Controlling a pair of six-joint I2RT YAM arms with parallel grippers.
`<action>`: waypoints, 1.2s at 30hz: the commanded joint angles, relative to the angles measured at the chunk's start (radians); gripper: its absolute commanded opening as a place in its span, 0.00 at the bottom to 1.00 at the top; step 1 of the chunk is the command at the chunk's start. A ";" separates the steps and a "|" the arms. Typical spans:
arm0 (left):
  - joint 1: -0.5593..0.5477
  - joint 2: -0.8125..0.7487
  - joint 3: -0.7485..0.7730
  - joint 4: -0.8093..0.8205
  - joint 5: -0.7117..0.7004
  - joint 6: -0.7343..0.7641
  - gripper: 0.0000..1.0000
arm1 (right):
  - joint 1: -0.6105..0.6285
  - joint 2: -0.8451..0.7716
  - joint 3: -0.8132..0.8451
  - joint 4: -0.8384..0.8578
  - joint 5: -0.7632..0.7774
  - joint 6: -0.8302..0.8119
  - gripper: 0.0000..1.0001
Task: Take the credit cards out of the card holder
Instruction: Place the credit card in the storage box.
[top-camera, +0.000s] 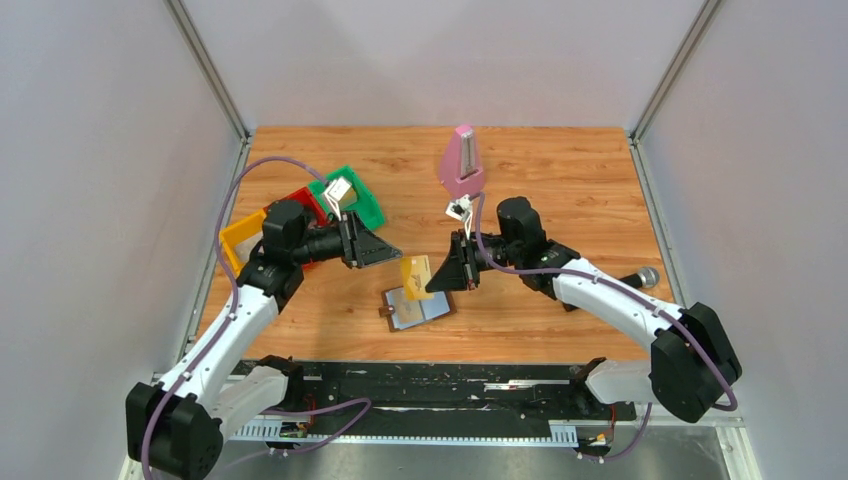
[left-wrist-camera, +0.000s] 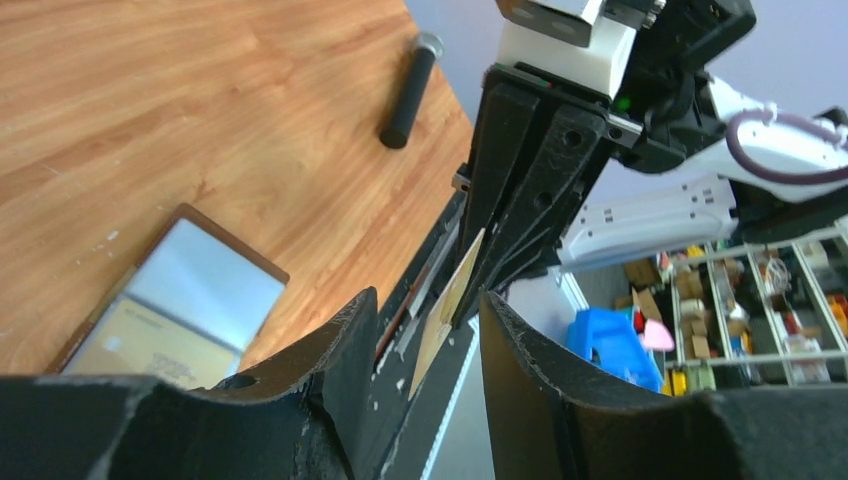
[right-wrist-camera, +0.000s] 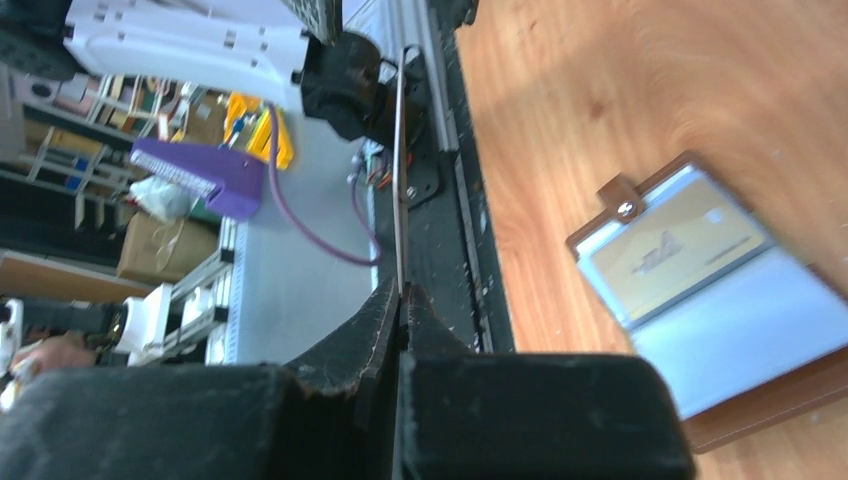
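Observation:
The card holder (top-camera: 418, 308) lies open on the wooden table, grey-blue inside with a brown rim and clasp tab. A tan credit card (right-wrist-camera: 670, 245) still sits in one of its pockets. My right gripper (right-wrist-camera: 403, 292) is shut on a gold-tan credit card (top-camera: 415, 272), held on edge above the table just beyond the holder. My left gripper (left-wrist-camera: 425, 300) faces it from the left, open. That card's (left-wrist-camera: 445, 305) free end is just short of the gap between the left fingers and touches neither one.
A pink metronome (top-camera: 462, 160) stands at the back centre. Red, yellow and green trays (top-camera: 350, 195) sit at the back left, behind the left arm. A black cylinder (top-camera: 640, 277) lies at the right, beside the right arm.

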 joint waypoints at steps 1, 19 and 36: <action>-0.002 0.021 0.060 -0.148 0.124 0.151 0.50 | -0.004 0.008 0.051 -0.108 -0.158 -0.110 0.03; -0.004 0.095 0.178 -0.401 0.193 0.348 0.44 | 0.027 0.075 0.087 -0.132 -0.195 -0.129 0.02; -0.043 0.133 0.185 -0.428 0.205 0.385 0.19 | 0.034 0.120 0.114 -0.119 -0.190 -0.108 0.03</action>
